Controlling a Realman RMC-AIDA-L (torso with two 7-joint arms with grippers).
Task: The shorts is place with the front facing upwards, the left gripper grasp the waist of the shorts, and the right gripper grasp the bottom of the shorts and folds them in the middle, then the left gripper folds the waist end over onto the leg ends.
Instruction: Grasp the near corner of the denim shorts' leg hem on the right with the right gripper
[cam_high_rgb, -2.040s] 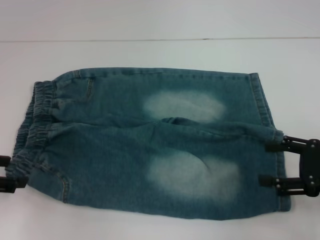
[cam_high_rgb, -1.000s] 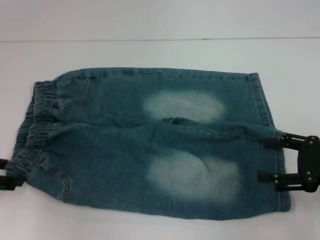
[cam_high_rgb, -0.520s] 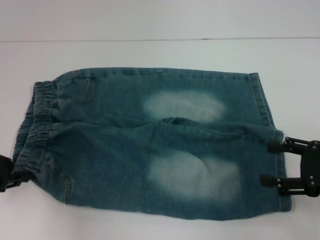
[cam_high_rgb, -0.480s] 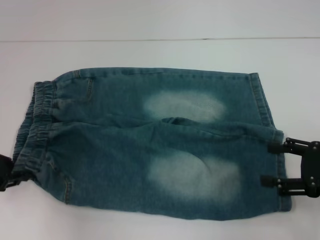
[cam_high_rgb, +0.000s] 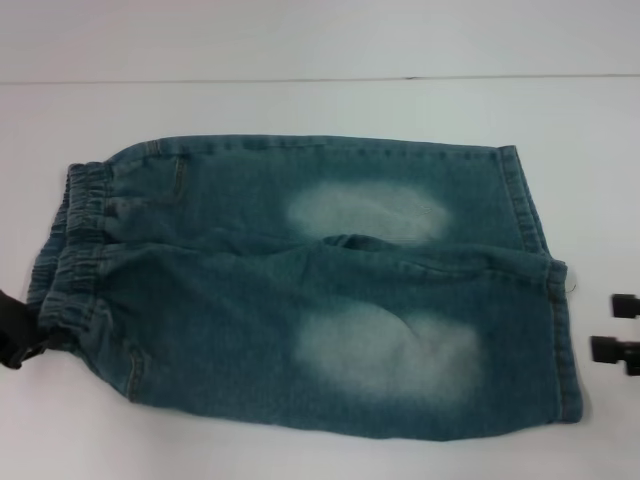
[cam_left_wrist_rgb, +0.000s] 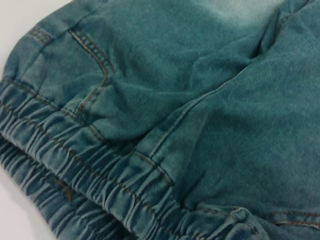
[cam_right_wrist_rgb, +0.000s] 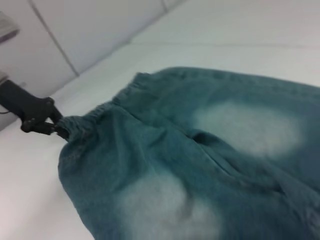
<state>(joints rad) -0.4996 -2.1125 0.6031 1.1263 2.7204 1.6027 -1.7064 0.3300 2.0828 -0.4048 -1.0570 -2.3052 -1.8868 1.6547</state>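
Observation:
The blue-green denim shorts (cam_high_rgb: 300, 290) lie flat on the white table, with the gathered waist (cam_high_rgb: 70, 250) at the left and the leg ends (cam_high_rgb: 545, 290) at the right. My left gripper (cam_high_rgb: 14, 330) sits at the near corner of the waist and is shut on it. The right wrist view shows the left gripper (cam_right_wrist_rgb: 52, 127) pinching that corner of the shorts (cam_right_wrist_rgb: 200, 165). The left wrist view is mostly filled by the shorts, with the puckered waist (cam_left_wrist_rgb: 100, 185) at the lower left. My right gripper (cam_high_rgb: 618, 328) is open at the far right, clear of the hems, with nothing between its fingers.
The white table (cam_high_rgb: 300, 100) reaches back to a thin edge line, with a pale wall behind it. Bare tabletop surrounds the shorts on every side.
The right gripper has drawn back to the right, off the near leg hem. The left gripper has moved in and closed on the waistband corner, bunching it slightly.

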